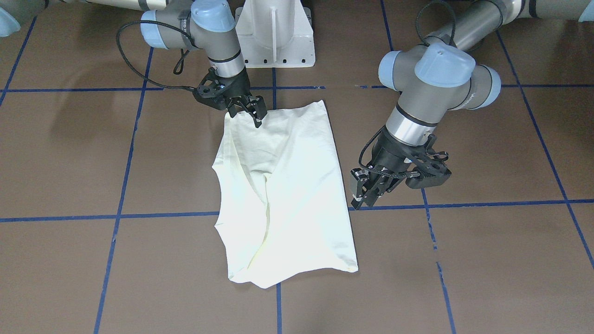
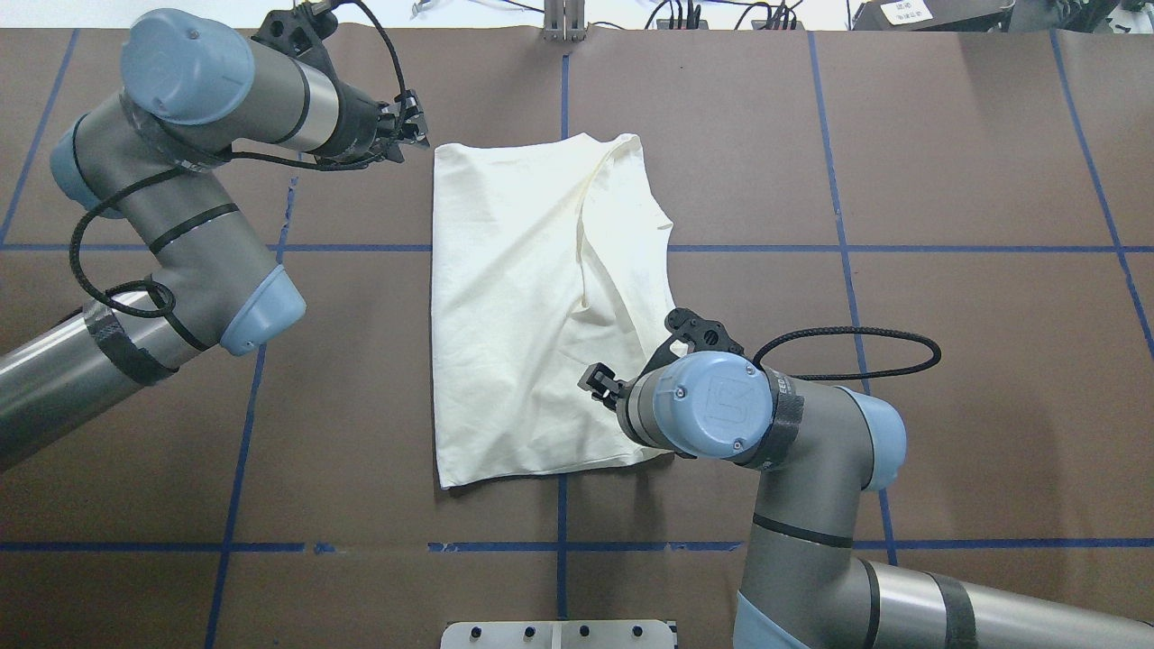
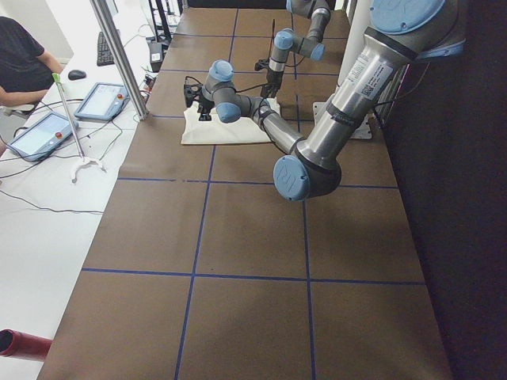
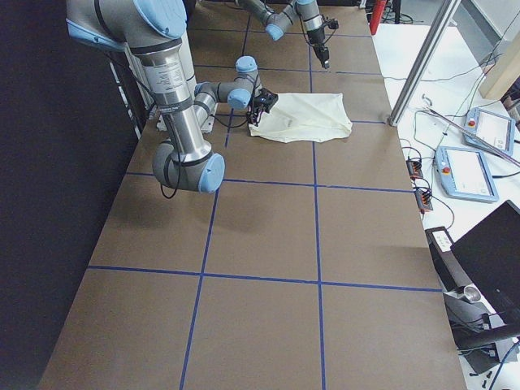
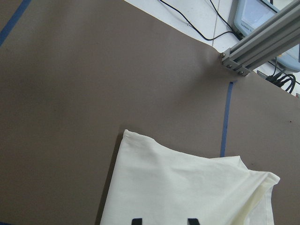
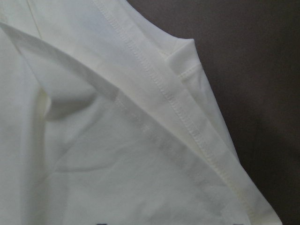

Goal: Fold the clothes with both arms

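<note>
- We see the right gripper [image 1: 250, 111] fingers open just above the T-shirt [image 1: 287, 195] corner.
- Left gripper [image 1: 366, 195] fingers spread, beside the shirt, apart.
- Shirt lies folded mid-bench [image 1: 487, 260], print hidden.

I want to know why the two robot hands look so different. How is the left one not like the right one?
The right gripper hovers over the shirt at a near corner; the left gripper hangs beside its edge, off the cloth. The right looks open above the fabric; the left holds nothing, fingers apart. Both are black with two fingers.
</note>
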Controlling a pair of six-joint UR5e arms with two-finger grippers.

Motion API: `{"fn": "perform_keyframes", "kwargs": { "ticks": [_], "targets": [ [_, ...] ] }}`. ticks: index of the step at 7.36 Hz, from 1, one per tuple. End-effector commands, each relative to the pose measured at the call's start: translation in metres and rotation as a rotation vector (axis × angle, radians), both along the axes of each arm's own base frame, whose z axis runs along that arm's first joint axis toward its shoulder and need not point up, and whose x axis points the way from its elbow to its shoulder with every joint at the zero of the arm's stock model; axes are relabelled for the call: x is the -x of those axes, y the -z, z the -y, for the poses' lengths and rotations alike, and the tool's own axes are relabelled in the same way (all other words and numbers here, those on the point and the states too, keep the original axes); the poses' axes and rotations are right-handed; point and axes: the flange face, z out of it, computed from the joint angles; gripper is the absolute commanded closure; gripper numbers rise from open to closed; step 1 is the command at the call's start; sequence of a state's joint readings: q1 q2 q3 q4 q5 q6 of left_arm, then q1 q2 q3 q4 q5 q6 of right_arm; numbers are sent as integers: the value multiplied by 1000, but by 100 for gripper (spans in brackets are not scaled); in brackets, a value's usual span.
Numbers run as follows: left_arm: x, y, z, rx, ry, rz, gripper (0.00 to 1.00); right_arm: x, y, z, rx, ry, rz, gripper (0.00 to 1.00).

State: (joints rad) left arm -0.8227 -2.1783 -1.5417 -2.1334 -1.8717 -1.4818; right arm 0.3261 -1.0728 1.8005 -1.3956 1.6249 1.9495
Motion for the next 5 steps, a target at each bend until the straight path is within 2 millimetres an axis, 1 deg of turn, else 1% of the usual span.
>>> {"fn": "perform_keyframes", "kwargs": {
  "ticks": [1,3,5],
  "targets": [
    [0,0,0,1,0,1,57,-2,-27,-8,9,6,-40,11],
    [0,-2,0,2,-1,4,57,6,-31,-14,3,11,-52,13],
    [0,-1,0,1,-1,3,57,6,-31,-14,2,8,-52,17]
  ]
}}
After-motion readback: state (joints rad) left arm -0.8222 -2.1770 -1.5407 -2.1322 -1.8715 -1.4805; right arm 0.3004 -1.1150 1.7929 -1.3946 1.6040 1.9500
